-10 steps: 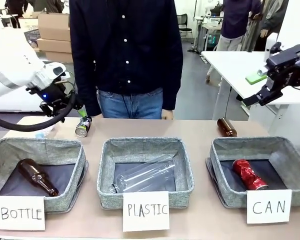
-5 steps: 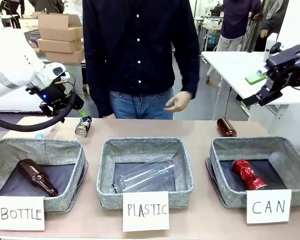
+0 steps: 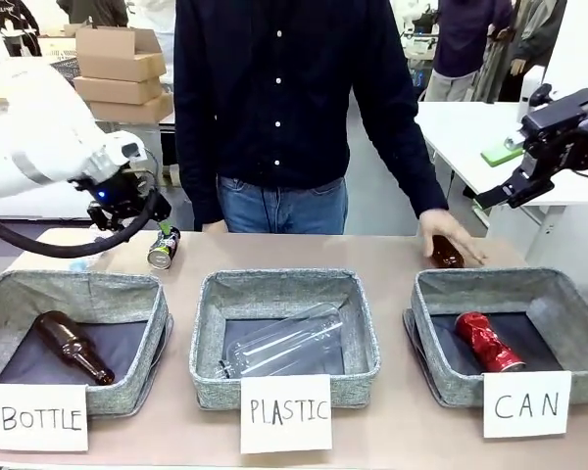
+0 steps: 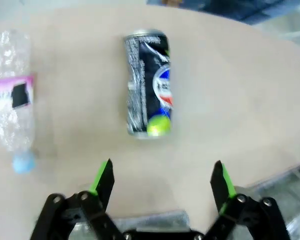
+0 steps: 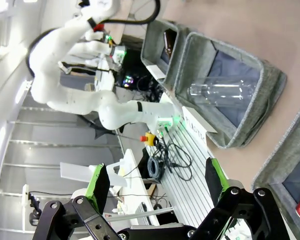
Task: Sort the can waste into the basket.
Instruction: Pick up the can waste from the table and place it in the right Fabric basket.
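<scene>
The black-blue can (image 3: 163,247) with lime-green trim lies on its side on the table behind the BOTTLE bin; in the left wrist view this can (image 4: 149,85) sits just ahead of my fingers. My left gripper (image 3: 155,223) (image 4: 162,172) hovers above it, open and holding nothing. The dented red can (image 3: 488,341) lies inside the grey basket (image 3: 568,311) carded "CAN" at the right. My right gripper (image 3: 492,196) (image 5: 156,180) hangs high above and behind that basket, open and empty. A corner of the basket (image 5: 285,150) shows in the right wrist view.
A person's hand (image 3: 449,235) rests on a brown bottle (image 3: 447,257) behind the CAN basket. The PLASTIC bin (image 3: 284,294) holds a clear bottle, the BOTTLE bin (image 3: 78,289) a brown one. A crumpled clear bottle (image 4: 12,100) lies beside the black-blue can.
The person stepped right and their hand came down onto the brown bottle behind the CAN basket. My left arm moved slightly lower above the black-blue can. The right arm stayed still.
</scene>
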### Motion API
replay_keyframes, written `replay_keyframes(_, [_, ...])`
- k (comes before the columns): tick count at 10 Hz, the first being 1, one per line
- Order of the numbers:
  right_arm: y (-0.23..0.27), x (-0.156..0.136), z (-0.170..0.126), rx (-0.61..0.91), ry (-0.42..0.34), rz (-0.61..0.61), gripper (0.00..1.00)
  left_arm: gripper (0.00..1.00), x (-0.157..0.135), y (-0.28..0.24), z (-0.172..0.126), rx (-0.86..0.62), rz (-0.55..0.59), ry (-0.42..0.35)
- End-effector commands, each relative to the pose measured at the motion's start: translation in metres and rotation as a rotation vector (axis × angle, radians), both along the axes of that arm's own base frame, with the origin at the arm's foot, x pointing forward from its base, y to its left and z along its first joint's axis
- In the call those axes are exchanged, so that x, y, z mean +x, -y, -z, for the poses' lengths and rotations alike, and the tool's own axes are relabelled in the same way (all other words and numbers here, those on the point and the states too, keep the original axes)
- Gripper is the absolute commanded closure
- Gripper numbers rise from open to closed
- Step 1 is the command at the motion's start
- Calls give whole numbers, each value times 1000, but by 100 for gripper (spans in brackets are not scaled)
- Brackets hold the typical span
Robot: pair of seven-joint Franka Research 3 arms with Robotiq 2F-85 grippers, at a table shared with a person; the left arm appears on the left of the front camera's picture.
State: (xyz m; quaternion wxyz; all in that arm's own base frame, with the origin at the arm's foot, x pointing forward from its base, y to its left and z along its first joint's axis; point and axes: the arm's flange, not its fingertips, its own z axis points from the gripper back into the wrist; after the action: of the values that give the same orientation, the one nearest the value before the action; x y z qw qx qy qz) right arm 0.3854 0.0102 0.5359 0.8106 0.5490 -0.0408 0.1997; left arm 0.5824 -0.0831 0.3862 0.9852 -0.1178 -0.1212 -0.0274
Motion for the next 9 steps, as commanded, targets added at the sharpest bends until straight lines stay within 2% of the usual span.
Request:
replay_keyframes(1, [1,0,1,-6,28,-3,0,0,43,16,24,93,-27,-22])
replay_keyframes(3, [1,0,1,-6,28,-3,0,0,53,25,39,129,-30,-27])
replay_keyframes(6, [1,0,1,-6,28,-3,0,0,61,31,62,122,-22,-108])
replay_keyframes(7, [1,0,1,-6,28,-3,0,43,61,31,64,128,-22,-119])
replay_keyframes(8, [1,0,1,-6,28,-3,0,59,61,31,64,120,-23,-112])
replay_keyframes(9, [1,0,1,-6,28,-3,0,100,61,32,62,128,-21,-102])
